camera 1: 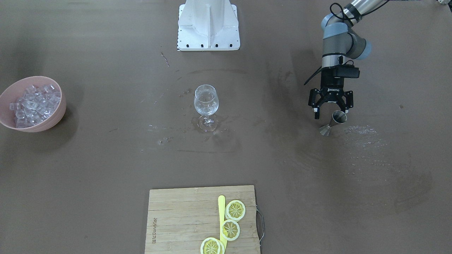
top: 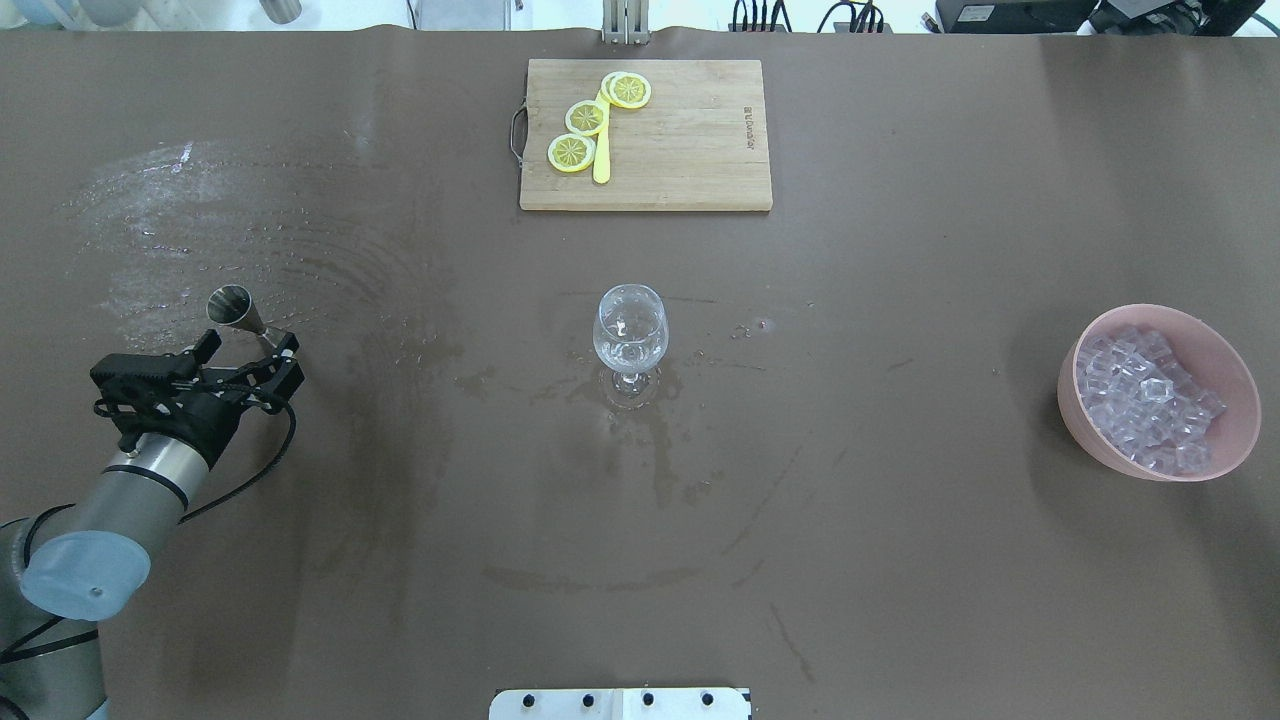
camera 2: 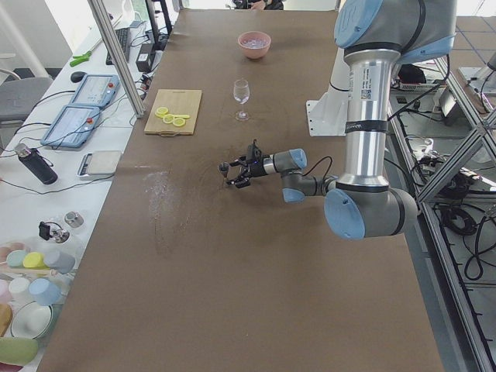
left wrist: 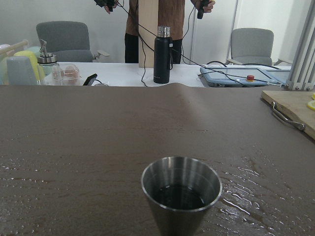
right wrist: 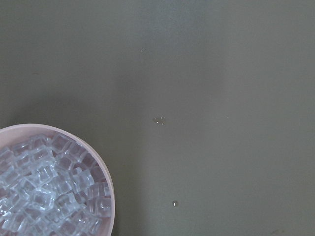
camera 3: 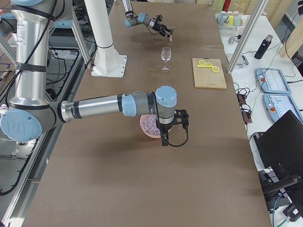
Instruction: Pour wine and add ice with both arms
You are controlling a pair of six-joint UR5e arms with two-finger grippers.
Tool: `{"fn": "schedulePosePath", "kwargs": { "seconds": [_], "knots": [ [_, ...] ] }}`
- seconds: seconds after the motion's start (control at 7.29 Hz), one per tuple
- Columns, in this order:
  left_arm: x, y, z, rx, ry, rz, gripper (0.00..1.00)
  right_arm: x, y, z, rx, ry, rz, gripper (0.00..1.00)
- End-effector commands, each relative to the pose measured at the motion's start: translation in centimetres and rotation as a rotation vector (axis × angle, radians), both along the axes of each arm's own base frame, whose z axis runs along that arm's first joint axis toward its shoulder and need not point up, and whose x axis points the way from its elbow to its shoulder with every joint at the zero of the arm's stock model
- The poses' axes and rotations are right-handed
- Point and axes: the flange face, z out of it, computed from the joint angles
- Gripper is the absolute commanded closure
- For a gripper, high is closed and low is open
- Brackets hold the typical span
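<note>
My left gripper (top: 250,343) is open, its fingers just short of a steel jigger (top: 232,305) that stands on the wet table at the left. The left wrist view shows dark liquid in the jigger (left wrist: 181,196). A clear stemmed glass (top: 629,325) stands mid-table. A pink bowl (top: 1236,430) at the right holds piled clear ice (top: 1150,395). My right gripper (camera 3: 166,135) shows only in the exterior right view, above the bowl; it is open. Its wrist view shows the ice (right wrist: 44,191) at lower left.
A wooden cutting board (top: 690,140) with lemon slices (top: 586,117) and a yellow knife lies at the far edge. The white stand base (camera 1: 208,26) is on the robot's side. Wet streaks spread around the jigger and glass.
</note>
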Motion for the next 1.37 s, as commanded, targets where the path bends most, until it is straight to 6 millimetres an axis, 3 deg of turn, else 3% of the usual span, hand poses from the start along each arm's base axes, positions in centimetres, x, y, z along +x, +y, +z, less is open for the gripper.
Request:
{"fn": "schedulePosePath", "kwargs": {
  "seconds": [0.0,0.55,1.23],
  "knots": [
    [1.2,-0.4,0.2,-0.002,-0.006,0.004,0.03,0.0,-0.1,-0.1,0.001,0.0,0.0,0.0],
    [-0.2,0.0,0.8,0.076,-0.021,0.031,0.05,0.0,-0.1,-0.1,0.001,0.0,0.0,0.0],
    [0.0,-0.4,1.7,0.074,-0.033,0.023,0.07,0.0,-0.2,-0.3,0.006,-0.001,0.0,0.0]
  ]
}}
